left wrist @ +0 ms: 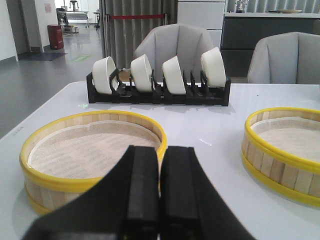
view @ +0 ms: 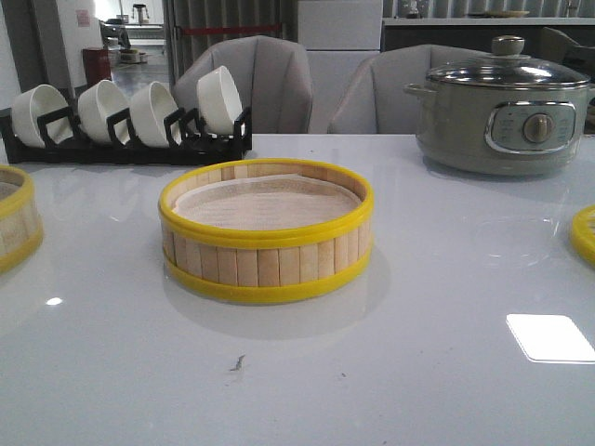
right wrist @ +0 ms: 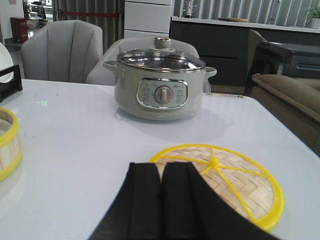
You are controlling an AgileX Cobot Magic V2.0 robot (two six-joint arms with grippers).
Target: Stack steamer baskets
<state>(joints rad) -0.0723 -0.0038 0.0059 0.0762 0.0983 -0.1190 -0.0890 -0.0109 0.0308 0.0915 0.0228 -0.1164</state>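
Observation:
One steamer basket (view: pixel 268 232) with pale slat walls and yellow rims sits in the middle of the white table; it also shows as the basket (left wrist: pixel 287 150) at the side of the left wrist view. A second basket (view: pixel 14 218) lies at the table's left edge. My left gripper (left wrist: pixel 160 150) hovers shut just short of that second basket (left wrist: pixel 85 150), holding nothing. The woven yellow-rimmed lid (right wrist: pixel 235 182) lies flat at the table's right edge (view: pixel 586 232). My right gripper (right wrist: pixel 161 167) is shut and empty at the lid's near rim. Neither gripper shows in the front view.
A grey-green electric pot (view: pixel 502 107) with a glass lid stands at the back right. A black rack (view: pixel 130 144) with several white bowls (view: pixel 102 110) stands at the back left. Grey chairs (view: pixel 256 84) line the table's far edge.

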